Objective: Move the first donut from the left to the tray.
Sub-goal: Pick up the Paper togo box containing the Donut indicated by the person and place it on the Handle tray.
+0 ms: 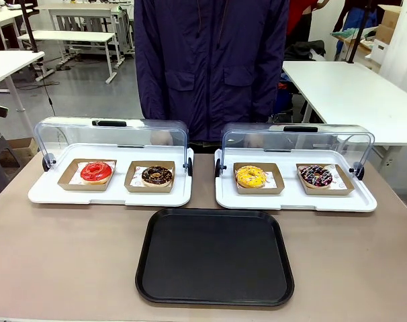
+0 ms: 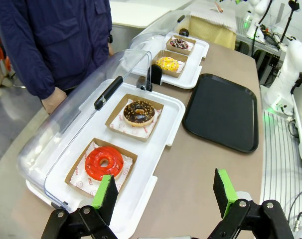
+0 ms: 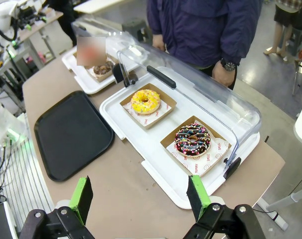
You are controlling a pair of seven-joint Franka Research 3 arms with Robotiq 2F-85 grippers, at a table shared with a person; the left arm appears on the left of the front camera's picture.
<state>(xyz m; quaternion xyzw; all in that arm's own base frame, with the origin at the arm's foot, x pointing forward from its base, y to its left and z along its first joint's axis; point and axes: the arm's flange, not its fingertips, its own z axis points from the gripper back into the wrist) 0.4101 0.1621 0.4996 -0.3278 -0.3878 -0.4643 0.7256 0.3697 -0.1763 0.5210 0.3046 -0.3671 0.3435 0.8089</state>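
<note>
Gaping empty, left fingers [image 2: 107, 191] and right fingers [image 3: 82, 196] were cut off below; red donut [image 1: 96, 172] sat uncovered beyond tray [image 1: 215, 258].

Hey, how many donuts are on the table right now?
4. The red-iced ring donut and a chocolate-glazed donut sit in the left white tray; a yellow-iced donut and a sprinkled chocolate donut sit in the right white tray. None seems hidden.

The person's hand [image 1: 162, 139], at 11 o'clock from the tray [image 1: 215, 257], blurs behind the clear lid [image 1: 76, 136]; print on the paper liner [image 2: 81, 175] is too small to read
</note>
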